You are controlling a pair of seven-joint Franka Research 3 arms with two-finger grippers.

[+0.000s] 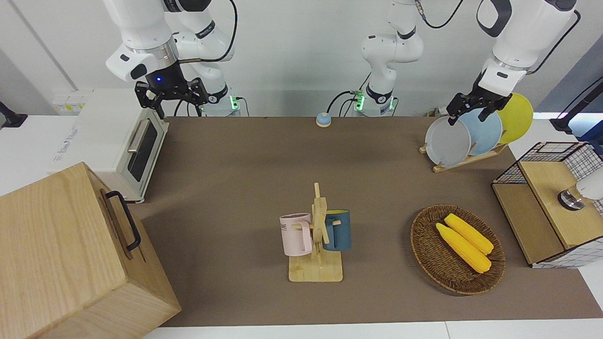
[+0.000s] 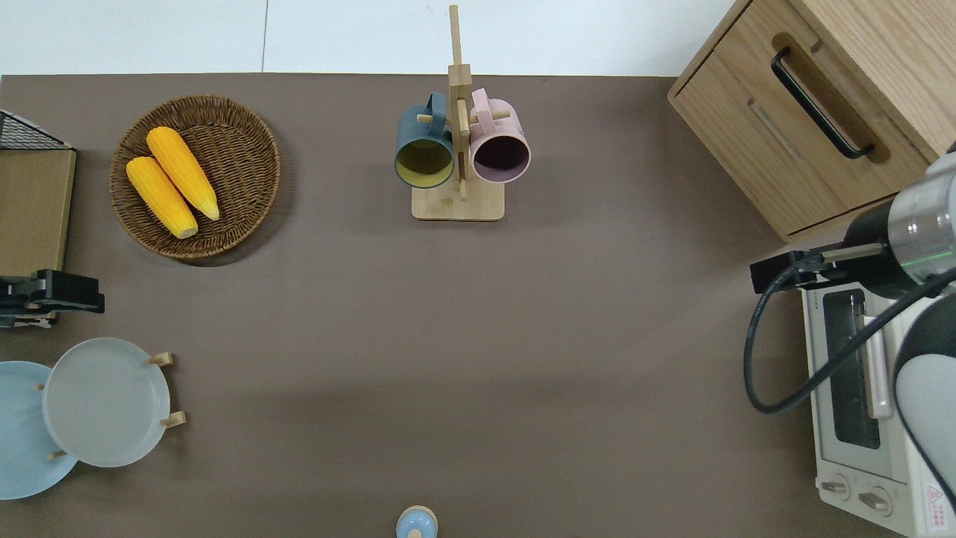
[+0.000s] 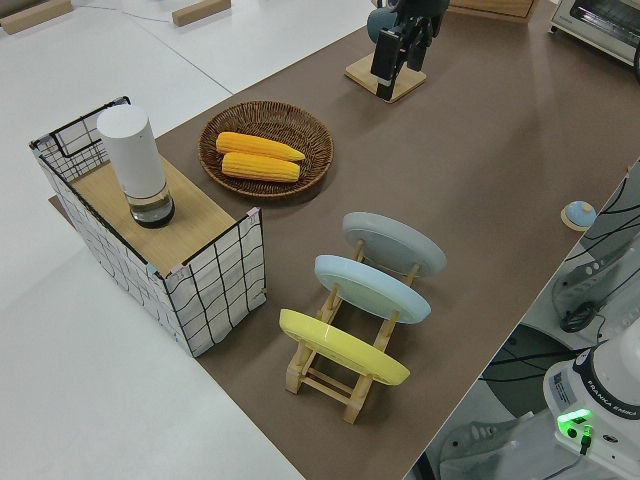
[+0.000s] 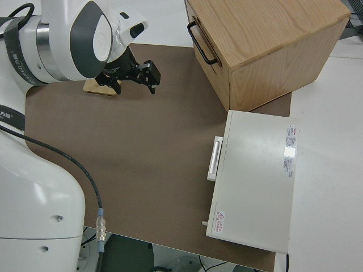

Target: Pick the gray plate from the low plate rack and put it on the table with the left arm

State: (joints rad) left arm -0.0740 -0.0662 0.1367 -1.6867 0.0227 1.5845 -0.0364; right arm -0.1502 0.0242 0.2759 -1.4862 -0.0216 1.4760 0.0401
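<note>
The gray plate (image 1: pixel 447 141) leans in the low plate rack (image 1: pixel 464 161) as the plate farthest from the robots, at the left arm's end of the table (image 1: pixel 235 188). It also shows in the overhead view (image 2: pixel 104 400) and the left side view (image 3: pixel 395 243). My left gripper (image 1: pixel 468 117) is open and empty, up in the air. The overhead view shows the left gripper (image 2: pixel 45 295) over the table between the rack (image 2: pixel 168 388) and the wire basket. The right arm is parked, its gripper (image 1: pixel 172 100) open.
A light blue plate (image 1: pixel 487 132) and a yellow plate (image 1: pixel 518 117) stand in the same rack. A wire basket with a wooden shelf (image 1: pixel 546 202), a wicker basket of corn (image 1: pixel 457 249), a mug stand (image 1: pixel 318 235), a toaster oven (image 1: pixel 122 146) and a wooden drawer box (image 1: pixel 70 254) stand around.
</note>
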